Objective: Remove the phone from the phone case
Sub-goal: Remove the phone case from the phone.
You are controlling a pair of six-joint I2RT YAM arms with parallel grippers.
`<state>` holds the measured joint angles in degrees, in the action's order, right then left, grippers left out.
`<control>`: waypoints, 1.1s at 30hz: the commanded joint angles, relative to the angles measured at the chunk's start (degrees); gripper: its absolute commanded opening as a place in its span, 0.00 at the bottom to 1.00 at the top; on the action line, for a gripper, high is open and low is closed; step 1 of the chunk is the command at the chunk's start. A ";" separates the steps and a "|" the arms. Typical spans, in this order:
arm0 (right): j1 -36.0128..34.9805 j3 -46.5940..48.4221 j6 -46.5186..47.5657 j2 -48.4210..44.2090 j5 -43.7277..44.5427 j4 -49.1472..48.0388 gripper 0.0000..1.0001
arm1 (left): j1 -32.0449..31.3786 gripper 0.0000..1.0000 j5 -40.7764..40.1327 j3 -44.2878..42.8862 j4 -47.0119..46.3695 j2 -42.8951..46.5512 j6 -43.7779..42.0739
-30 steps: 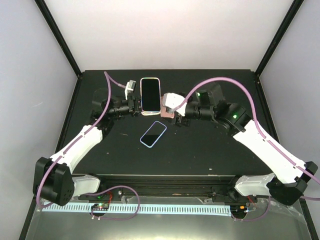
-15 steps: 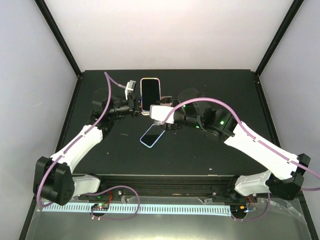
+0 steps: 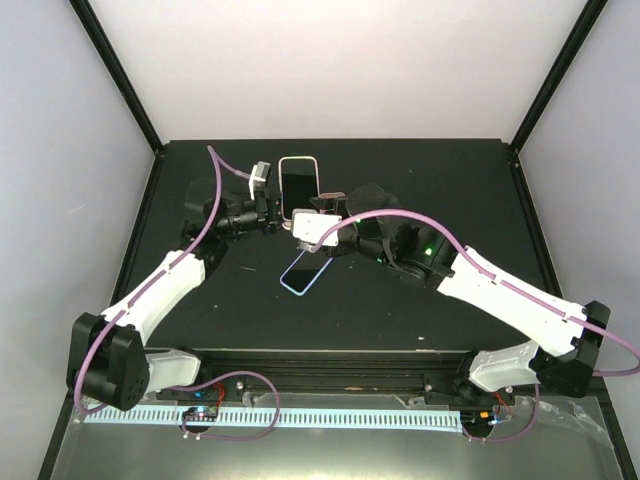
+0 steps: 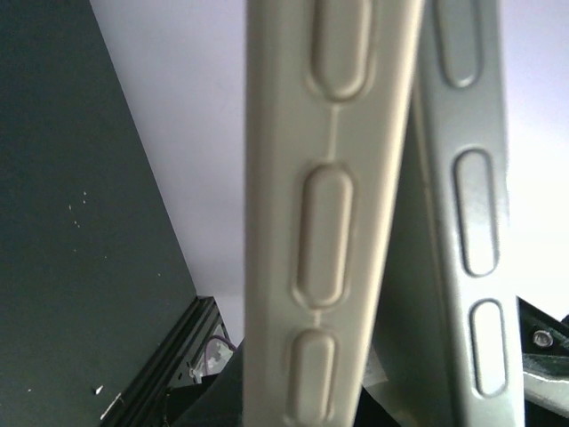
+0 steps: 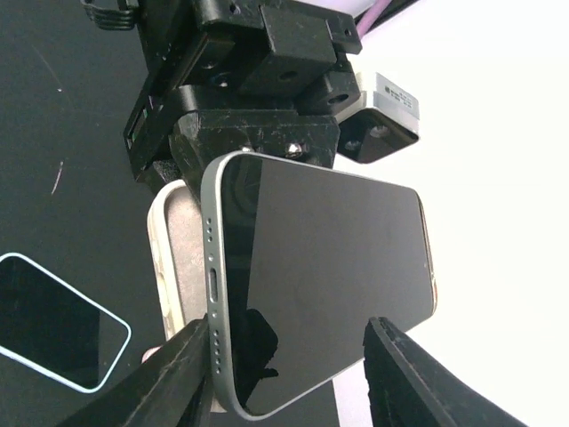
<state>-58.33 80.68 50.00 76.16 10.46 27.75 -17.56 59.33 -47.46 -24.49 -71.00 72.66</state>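
Cream phone case (image 5: 169,258) clamped in left end effector (image 3: 268,212), held above table (image 5: 53,133). Phone (image 5: 329,258) stands proud of case at one end; I judge extraction begun, unfinished. Right end effector (image 5: 286,342) straddles phone end; can't tell if gripping.

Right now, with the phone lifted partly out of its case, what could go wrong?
1. The phone is only partly free of the case; if the right fingers get poor purchase, it may slip and drop toward the second phone on the table.
2. Pulling hard could tug the case from the left fingers.
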 commanded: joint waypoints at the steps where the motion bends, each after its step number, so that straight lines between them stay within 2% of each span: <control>1: -0.47 -1.93 3.13 -0.02 5.40 -7.10 0.46 | 0.51 0.02 0.00 -0.86 -3.65 0.01 0.76; 11: -1.35 -7.02 7.89 -0.51 6.88 -11.02 0.47 | 0.77 0.02 -0.18 -0.95 -5.25 -1.23 2.72; 16: -1.35 -9.62 11.02 0.32 9.51 -17.09 0.45 | 0.77 0.02 -0.10 -0.94 -5.30 -1.09 2.77; 23: -1.35 -9.76 12.82 1.33 10.92 -21.39 0.32 | 0.77 0.02 0.00 -0.35 -5.19 -0.72 2.78; 28: -1.34 -9.16 12.99 1.15 11.08 -21.35 0.12 | 0.75 0.02 -0.18 0.01 -5.14 -0.72 2.65; 33: -1.35 -7.04 11.23 0.63 10.97 -18.26 0.01 | 0.77 0.02 -0.64 -0.37 -1.83 -0.50 -0.15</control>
<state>-59.59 71.46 63.13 77.21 20.88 8.08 -16.73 58.06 -46.35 -23.59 -72.90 76.34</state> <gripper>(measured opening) 0.088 0.088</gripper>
